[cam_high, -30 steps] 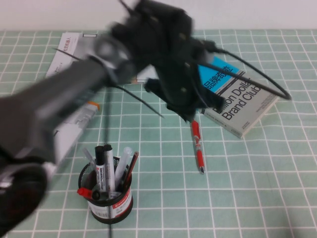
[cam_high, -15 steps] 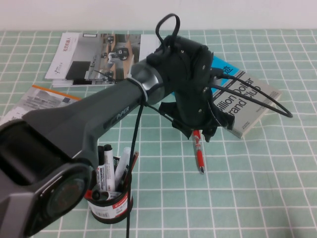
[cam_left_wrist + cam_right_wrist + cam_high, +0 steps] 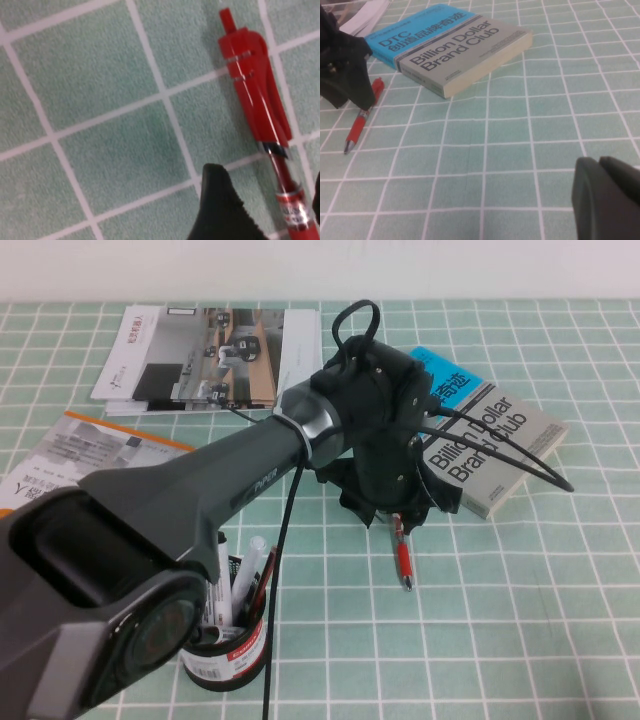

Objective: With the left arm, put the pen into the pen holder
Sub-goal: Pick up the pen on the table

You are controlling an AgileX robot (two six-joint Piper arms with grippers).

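Since half a second ago the left arm (image 3: 250,475) has sunk lower and drawn slightly back toward the robot, so its left pincer (image 3: 400,518) now sits right down over the clip end of the red pen (image 3: 402,558), which lies flat on the green gridded desk (image 3: 520,620) where it lay before. That reads as the last part of the reach: the grasp looks about to happen, not yet made, and the carry to the holder is all still ahead.

From above, the pincer's fingertips show, but the wrist housing hides the pen's upper half; only the lower barrel and dark tip stick out toward the robot. The left wrist view fills that gap: one dark fingertip (image 3: 220,210) stands on one side of the clear-red barrel (image 3: 267,145) and a sliver of the other shows at the frame edge on the far side, so the pincer is spread, straddling the pen with a gap (no squeeze yet).

The black mesh pen holder (image 3: 228,650), already crowded with markers (image 3: 222,580), stands near the robot's left, well apart from the pen. The "Billion Dollar Brand Club" book (image 3: 480,455) lies just beyond the pen.

Only the right wrist view shows the right pincer (image 3: 610,192), low over bare desk away from the work, its tips pressed together.
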